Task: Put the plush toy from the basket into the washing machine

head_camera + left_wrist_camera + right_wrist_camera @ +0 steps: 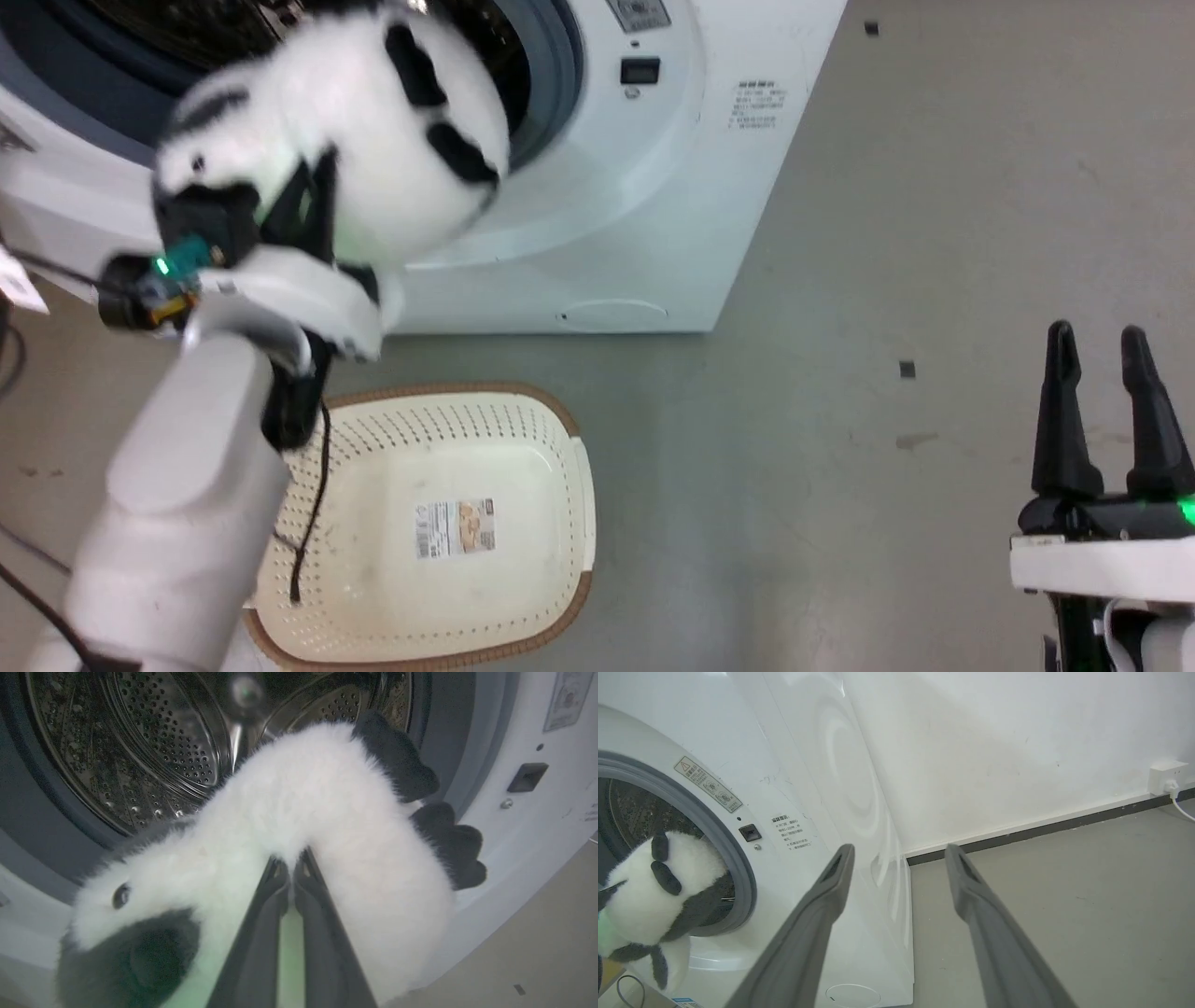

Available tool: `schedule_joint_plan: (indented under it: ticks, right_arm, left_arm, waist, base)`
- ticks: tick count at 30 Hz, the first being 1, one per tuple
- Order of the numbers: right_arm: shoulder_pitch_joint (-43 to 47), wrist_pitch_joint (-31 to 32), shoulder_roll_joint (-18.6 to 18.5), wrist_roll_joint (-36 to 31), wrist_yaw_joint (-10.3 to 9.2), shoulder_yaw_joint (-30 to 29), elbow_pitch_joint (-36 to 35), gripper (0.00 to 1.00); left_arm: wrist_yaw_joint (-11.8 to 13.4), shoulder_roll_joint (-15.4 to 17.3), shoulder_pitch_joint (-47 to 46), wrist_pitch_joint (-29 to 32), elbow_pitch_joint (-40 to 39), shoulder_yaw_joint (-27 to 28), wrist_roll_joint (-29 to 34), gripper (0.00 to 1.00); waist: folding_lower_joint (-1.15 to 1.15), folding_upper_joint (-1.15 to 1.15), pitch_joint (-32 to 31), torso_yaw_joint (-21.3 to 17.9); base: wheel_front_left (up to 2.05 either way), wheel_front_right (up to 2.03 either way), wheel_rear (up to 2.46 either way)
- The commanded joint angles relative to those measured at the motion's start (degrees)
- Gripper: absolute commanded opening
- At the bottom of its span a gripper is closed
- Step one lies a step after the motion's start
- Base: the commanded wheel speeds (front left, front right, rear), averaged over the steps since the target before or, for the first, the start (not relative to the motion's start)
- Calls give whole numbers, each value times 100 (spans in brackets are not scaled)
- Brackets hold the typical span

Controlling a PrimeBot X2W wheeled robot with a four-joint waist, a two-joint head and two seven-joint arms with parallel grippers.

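Left tool [292,861] clenched on plush toy [345,140], held up at washing machine [653,187] front, just before open drum [154,732], not inside yet. Already out of basket [560,439] on floor below. Right tool [1106,355] released, idle, well apart. Pick + lift done, prob. Left to do: push into drum, let go, retract.
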Motion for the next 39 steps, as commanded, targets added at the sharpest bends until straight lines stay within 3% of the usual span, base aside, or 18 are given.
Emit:
schedule_joint_plan:
  ticks: [1,15,29,30,31,39]
  right_arm:
    - [-122,-24,-3,5,5,-3,-37,100]
    - [-892,-24,-3,214,5,-28,-252,100]
    - [-1225,-24,-3,361,5,31,-433,100]
    - [-1237,-24,-3,359,5,11,-437,100]
    - [-1246,-24,-3,358,5,-12,-436,100]
    - [-1303,-24,-3,246,5,-91,-387,100]
  left_arm:
    - [22,16,-213,-39,-4,57,19,0]
    - [-138,509,-2778,-39,712,697,123,0]
    - [-141,802,-4745,-39,1626,942,312,0]
    - [-126,818,-4781,-39,1639,965,341,46]
    - [-121,815,-4787,-39,1682,990,350,100]
    - [-41,696,-4366,-39,1382,1222,592,100]
  waist:
    - [0,0,329,-136]
    - [0,0,2176,-793]
    - [0,0,3156,-1030]
    - [0,0,3175,-1026]
    - [0,0,3184,-1017]
    - [0,0,2999,-864]
  base:
    - [0,0,0]
    - [0,0,0]
    - [0,0,0]
    - [0,0,0]
    - [0,0,0]
    - [0,0,0]
